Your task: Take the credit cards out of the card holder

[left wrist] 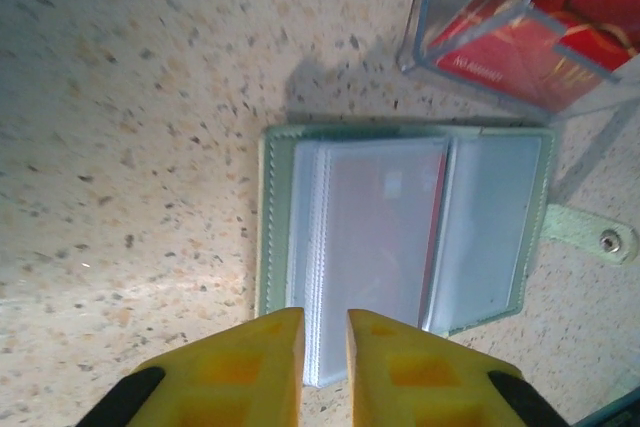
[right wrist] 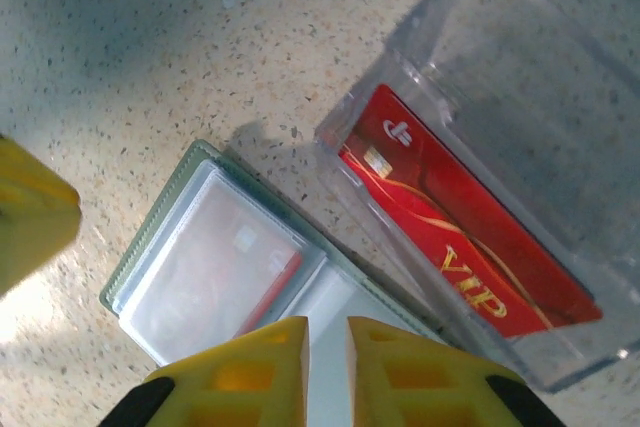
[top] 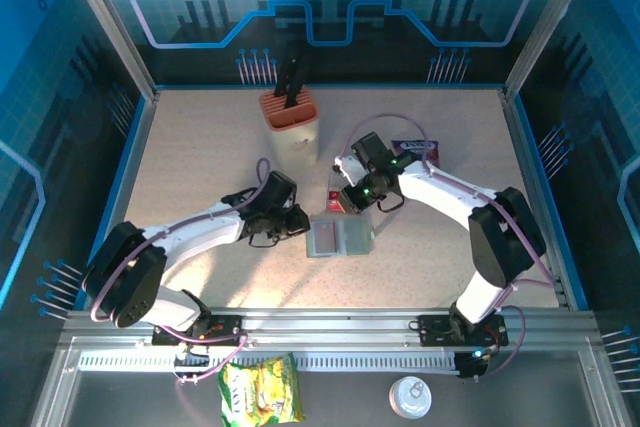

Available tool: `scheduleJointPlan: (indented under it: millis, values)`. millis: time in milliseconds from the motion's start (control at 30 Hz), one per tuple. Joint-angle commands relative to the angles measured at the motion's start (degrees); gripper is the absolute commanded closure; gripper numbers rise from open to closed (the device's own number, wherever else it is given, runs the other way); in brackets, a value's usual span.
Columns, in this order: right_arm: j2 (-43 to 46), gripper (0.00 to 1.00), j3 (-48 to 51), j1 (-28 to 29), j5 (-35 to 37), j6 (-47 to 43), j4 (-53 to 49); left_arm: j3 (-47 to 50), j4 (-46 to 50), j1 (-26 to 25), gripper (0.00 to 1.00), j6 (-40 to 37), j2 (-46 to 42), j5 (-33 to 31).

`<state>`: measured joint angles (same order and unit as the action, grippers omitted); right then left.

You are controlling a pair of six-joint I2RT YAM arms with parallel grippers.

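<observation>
1. The left pincer (top: pixel 298 224) sits low over the speckled tabletop (top: pixel 200 147), at 9 o'clock of the card holder (top: pixel 340 237). In the left wrist view, the left pincer (left wrist: pixel 325 317) has its yellow fingers a narrow slit apart at the near edge of the card holder (left wrist: pixel 400 237). I cannot tell whether they nip the clear sleeve (left wrist: pixel 370 247) there.
2. The card holder lies open and flat at the tabletop's middle. It has a green rim and pale plastic panels, and its snap tab (left wrist: pixel 600 239) sticks out at 3 o'clock in the left wrist view. A red-edged card (left wrist: pixel 438 217) is tucked inside the sleeve.
3. A clear stand (right wrist: pixel 500 97) rests just beyond the holder, at its 12 o'clock in the top view. It holds a red VIP card (right wrist: pixel 450 237), which leans tilted inside.
4. The right pincer (top: pixel 352 199) hangs between the stand and the holder's far edge. In the right wrist view, the right pincer (right wrist: pixel 327 325) is narrow, with a slim gap over the card holder (right wrist: pixel 200 267). It grips nothing.
5. A purple packet (top: pixel 415 150) lies at 1 o'clock of the holder, well apart.
</observation>
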<state>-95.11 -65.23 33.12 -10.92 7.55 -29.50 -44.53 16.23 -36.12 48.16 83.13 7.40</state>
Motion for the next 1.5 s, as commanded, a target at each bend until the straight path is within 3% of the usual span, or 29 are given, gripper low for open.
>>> scheduleJointPlan:
  millis: [0, 267, 700, 1033, 1467]
  values:
    - [2.8, 0.85, 4.4, 0.6, 0.7, 12.4, 7.6, -1.5, -1.2, -1.2, 0.85, 1.8, 1.5, 1.1]
    - [1.6, 0.87, 9.6, 0.6, 3.8, 17.3, 12.5, 0.9, -2.0, -2.4, 0.91, 3.8, 1.9, 0.3]
    - [-4.0, 0.88, 7.3, -0.2, 7.5, 17.9, 15.7, 1.4, -0.5, -2.6, 0.92, 4.3, 1.5, 0.0]
    - [-1.6, 0.89, 6.5, 0.2, 4.3, 17.3, 14.2, 3.5, -1.9, -2.7, 0.94, 5.5, 1.2, 0.5]
    - [4.7, 0.86, 8.7, 4.3, -4.7, 26.0, 10.6, 1.9, -2.9, -2.7, 1.00, 5.0, 4.4, 1.3]
